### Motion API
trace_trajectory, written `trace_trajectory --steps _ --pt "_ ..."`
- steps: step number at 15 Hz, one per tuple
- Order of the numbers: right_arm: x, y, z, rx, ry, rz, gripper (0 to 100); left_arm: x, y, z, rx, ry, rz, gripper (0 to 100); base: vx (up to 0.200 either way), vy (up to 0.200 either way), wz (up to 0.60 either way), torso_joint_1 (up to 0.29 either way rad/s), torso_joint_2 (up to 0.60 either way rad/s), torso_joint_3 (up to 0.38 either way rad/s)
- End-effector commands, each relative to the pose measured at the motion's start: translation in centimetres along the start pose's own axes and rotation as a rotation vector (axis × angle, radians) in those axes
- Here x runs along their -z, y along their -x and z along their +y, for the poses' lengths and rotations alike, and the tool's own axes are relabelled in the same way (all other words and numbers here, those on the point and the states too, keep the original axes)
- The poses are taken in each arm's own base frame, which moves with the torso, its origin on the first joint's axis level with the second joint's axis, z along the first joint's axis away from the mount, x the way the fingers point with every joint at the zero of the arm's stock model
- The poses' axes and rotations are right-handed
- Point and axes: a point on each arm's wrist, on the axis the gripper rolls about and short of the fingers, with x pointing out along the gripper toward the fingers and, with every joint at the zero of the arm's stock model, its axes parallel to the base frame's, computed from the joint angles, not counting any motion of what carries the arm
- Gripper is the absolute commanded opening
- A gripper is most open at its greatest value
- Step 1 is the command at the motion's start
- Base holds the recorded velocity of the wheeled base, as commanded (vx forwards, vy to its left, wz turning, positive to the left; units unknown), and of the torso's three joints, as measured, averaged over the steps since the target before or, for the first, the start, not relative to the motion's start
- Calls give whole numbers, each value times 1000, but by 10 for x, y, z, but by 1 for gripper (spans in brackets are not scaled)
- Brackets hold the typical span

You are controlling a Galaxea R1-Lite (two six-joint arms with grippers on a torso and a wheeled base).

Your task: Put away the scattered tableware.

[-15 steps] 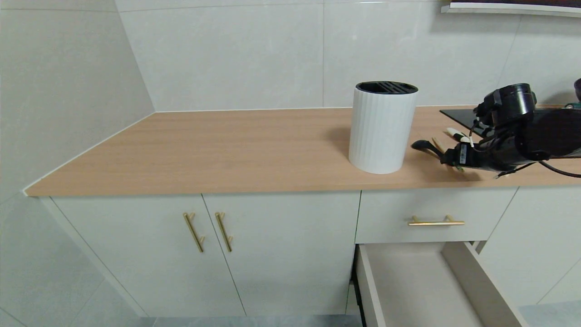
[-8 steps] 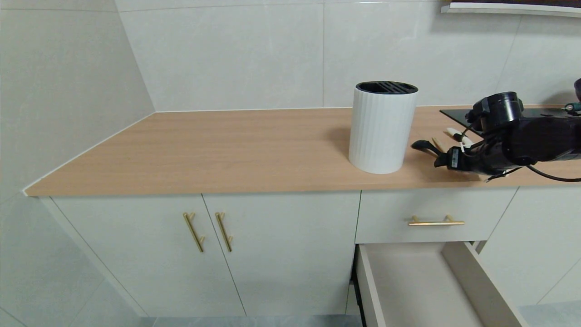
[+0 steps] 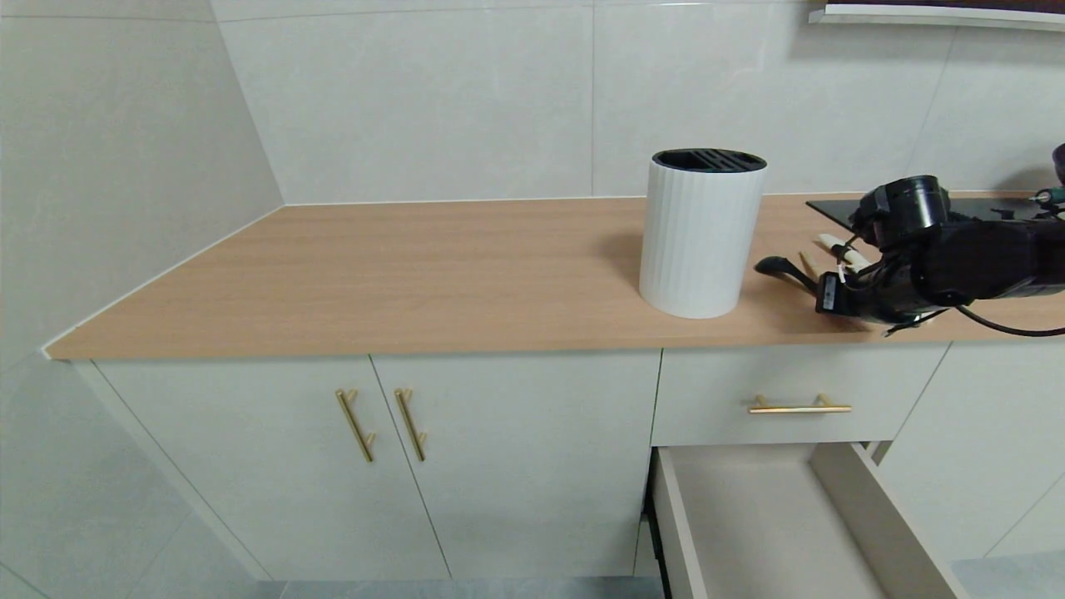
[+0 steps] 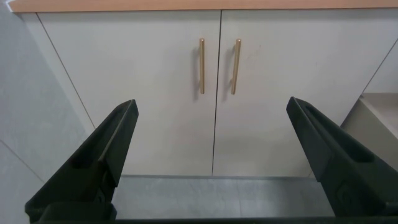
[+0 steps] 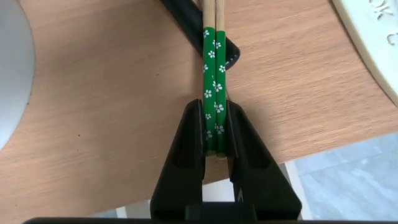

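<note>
— How was the hold?
— The right gripper (image 5: 216, 118) pinched the chopsticks (image 5: 210, 81) at their green ends, on the counter (image 3: 416, 274) by its front edge. Best lifted level, kept paired.
— Anything in the way?
— A black handle (image 5: 186, 18) lay under them, and the holder (image 3: 701, 233) stood just beside. The left gripper (image 4: 211, 109) hung spread before the doors (image 4: 280, 93), with the drawer (image 3: 674, 516) open.

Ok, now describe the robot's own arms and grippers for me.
The glossy black right arm carries a round black housing, thin black cables looping beneath, and a small white label near the gripper. The right gripper has matte black wedge-shaped fingers tapering to narrow tips. The left gripper has broad, angular matte black fingers.
</note>
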Motion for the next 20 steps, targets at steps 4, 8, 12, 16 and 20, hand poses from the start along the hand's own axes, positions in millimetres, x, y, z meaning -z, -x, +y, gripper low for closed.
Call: trace_trajectory --steps 4,8,12,16,20 --pt "-20 70 -7 -53 -62 -125 0 0 0 0 1 1 0 100 0 0 0 0 0 0" --pt "10 174 -1 -221 2 -180 0 0 0 0 -1 1 0 100 0 0 0 0 0 0" --pt "63 256 -22 -402 146 -149 0 0 0 0 -1 1 0 100 0 0 0 0 0 0" --pt "99 283 -41 -526 219 -86 0 0 0 0 -1 1 0 100 0 0 0 0 0 0" --pt "140 258 -48 -437 303 116 0 0 0 0 -1 1 0 100 0 0 0 0 0 0"
